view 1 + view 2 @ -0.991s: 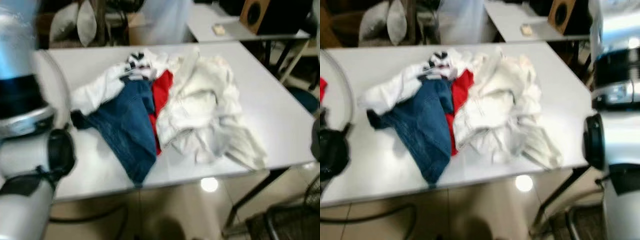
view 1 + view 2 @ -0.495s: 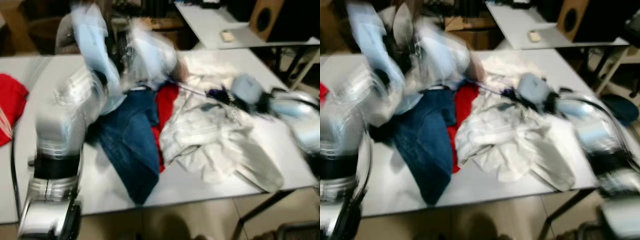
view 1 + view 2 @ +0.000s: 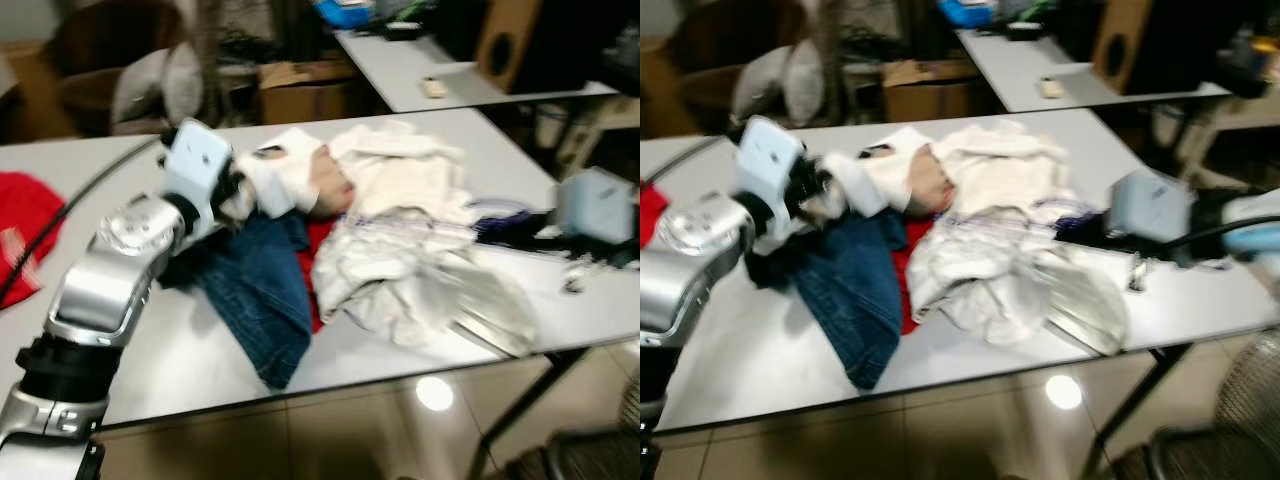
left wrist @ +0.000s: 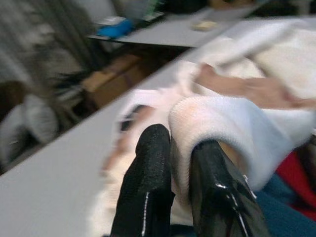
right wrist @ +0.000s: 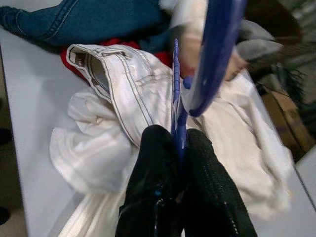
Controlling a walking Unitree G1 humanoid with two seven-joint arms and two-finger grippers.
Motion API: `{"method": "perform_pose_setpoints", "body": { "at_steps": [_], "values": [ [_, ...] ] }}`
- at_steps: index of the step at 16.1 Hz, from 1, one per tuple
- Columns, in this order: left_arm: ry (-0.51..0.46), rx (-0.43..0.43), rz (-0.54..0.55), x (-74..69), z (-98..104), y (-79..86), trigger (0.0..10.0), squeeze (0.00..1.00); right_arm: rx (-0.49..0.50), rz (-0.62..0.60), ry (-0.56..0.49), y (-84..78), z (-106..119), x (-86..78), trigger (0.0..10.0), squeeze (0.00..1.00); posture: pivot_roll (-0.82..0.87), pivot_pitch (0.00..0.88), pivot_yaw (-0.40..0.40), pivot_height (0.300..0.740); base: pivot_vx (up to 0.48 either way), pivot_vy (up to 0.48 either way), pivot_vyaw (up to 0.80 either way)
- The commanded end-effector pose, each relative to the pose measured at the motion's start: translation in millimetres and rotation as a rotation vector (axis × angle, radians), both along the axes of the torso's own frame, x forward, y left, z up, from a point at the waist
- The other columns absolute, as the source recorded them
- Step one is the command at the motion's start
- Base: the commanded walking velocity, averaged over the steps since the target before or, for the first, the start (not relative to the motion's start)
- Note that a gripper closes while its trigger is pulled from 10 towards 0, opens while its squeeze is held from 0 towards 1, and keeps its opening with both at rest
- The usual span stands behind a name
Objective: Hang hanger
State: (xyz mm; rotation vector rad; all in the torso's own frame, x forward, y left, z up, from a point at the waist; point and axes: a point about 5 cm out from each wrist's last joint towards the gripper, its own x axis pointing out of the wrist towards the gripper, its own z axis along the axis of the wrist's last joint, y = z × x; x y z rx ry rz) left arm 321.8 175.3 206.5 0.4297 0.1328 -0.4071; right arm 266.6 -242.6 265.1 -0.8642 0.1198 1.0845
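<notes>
- Right gripper (image 5: 180, 163) has its two black fingers pressed together on a thin blue hanger (image 5: 210, 59); in the head views that arm reaches in from the right, over the right end of the table (image 3: 130, 370).
- Left gripper (image 4: 180, 192) is pinched on the thick folded edge of a white garment (image 4: 232, 128) at the far left of the clothes pile.
- Blue jeans (image 3: 255, 300) lie on the near left of the pile, a bit of red cloth (image 3: 320, 260) shows in the middle, and a crumpled cream garment (image 3: 400, 250) spreads to the right.
- Judging by this, the hanger is in hand and a garment is gripped, but the hanger is already out of the white garment and no rail is visible, so hanging remains to be done.
</notes>
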Motion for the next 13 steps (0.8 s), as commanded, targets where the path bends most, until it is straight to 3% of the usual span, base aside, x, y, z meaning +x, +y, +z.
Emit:
{"method": "perform_pose_setpoints", "body": {
  "at_steps": [1, 2, 3, 5, 6, 9, 12, 13],
  "values": [
    [0.033, 0.089, -0.007, -1.6, -7, 6.9, 10.0, 1.00, 0.010, 0.019, -0.007, -1.2, 9, -4.5, 10.0, 0.00, -0.17, 0.000, 0.064, 0.740, 0.000, 0.000, 0.00],
    [0.067, 0.187, -0.019, -5.4, -15, 15.9, 10.0, 1.00, 0.021, 0.022, -0.013, -4.1, 17, -7.3, 10.0, 0.00, -0.17, 0.000, 0.062, 0.740, 0.000, 0.000, 0.00],
    [0.120, 0.207, -0.052, -12.8, -21, 26.0, 10.0, 1.00, 0.059, 0.025, -0.022, -8.6, 29, -11.9, 10.0, 0.00, -0.17, 0.000, 0.061, 0.740, 0.000, 0.000, 0.00],
    [0.185, 0.280, -0.277, -34.5, -25, 30.5, 10.0, 1.00, 0.188, -0.003, -0.084, -15.8, 50, -10.8, 10.0, 0.00, -0.17, 0.000, 0.058, 0.740, 0.000, 0.000, 0.00],
    [0.212, 0.223, -0.346, -44.1, -25, 30.4, 10.0, 1.00, 0.257, -0.029, -0.106, -18.6, 55, -8.6, 10.0, 0.00, -0.17, 0.000, 0.060, 0.740, 0.000, 0.000, 0.00],
    [0.172, -0.113, -0.385, -67.8, 1, 39.3, 10.0, 1.00, 0.464, -0.211, -0.214, -10.4, 51, 8.5, 10.0, 0.00, -0.16, 0.000, 0.064, 0.740, 0.000, 0.000, 0.00],
    [0.161, -0.211, -0.375, -90.7, 11, 57.0, 10.0, 1.00, 0.608, -0.310, -0.186, 5.2, 32, 14.8, 10.0, 0.00, -0.14, 0.000, 0.057, 0.740, 0.000, 0.000, 0.00],
    [0.085, -0.261, -0.331, -94.8, 19, 62.1, 10.0, 1.00, 0.707, -0.332, -0.152, 17.3, 27, 15.6, 10.0, 0.00, -0.13, 0.000, 0.056, 0.740, 0.000, 0.000, 0.00]
  ]
}}
